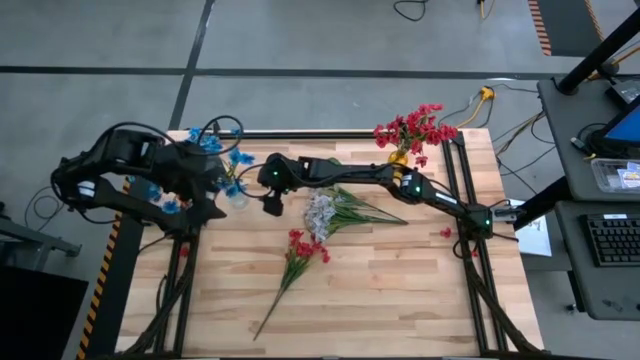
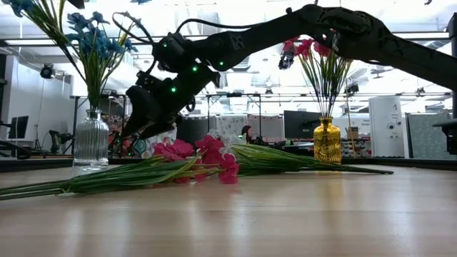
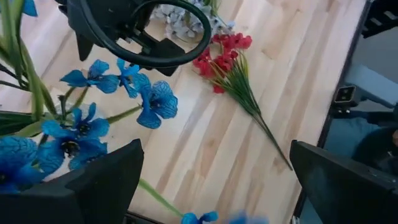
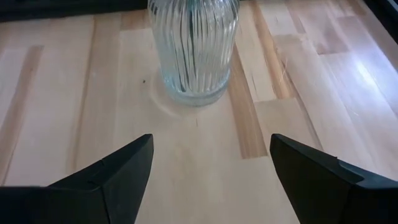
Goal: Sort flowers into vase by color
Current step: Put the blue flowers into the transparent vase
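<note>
The right gripper (image 1: 268,205) reaches across the desk (image 1: 400,290) toward the ribbed clear glass vase (image 4: 194,46), its jaws spread wide and holding nothing; the vase stands just ahead of the gap between them. The left gripper (image 3: 214,180) hangs above the blue flowers (image 1: 215,150) already standing in that vase, its jaws also apart and empty, with blue blossoms close between them.

Still to be sorted, a red spray (image 1: 300,255) lies flat on the desk with its stem running toward the near edge, and a pale white bunch (image 1: 320,212) lies just beside it, its green stems fanned toward the yellow vase (image 2: 327,141), which holds the red flowers (image 1: 415,127).

The main risk is crowding at the clear vase: both arms sit near it, and a careless sweep of the right gripper could knock the tall, top-heavy vase over or snag the blue stems. The left jaws could likewise catch a blossom and drag it out. The red spray and white bunch seem to overlap at their heads, though the level view is cluttered there, so grasping one might pull the other along.
</note>
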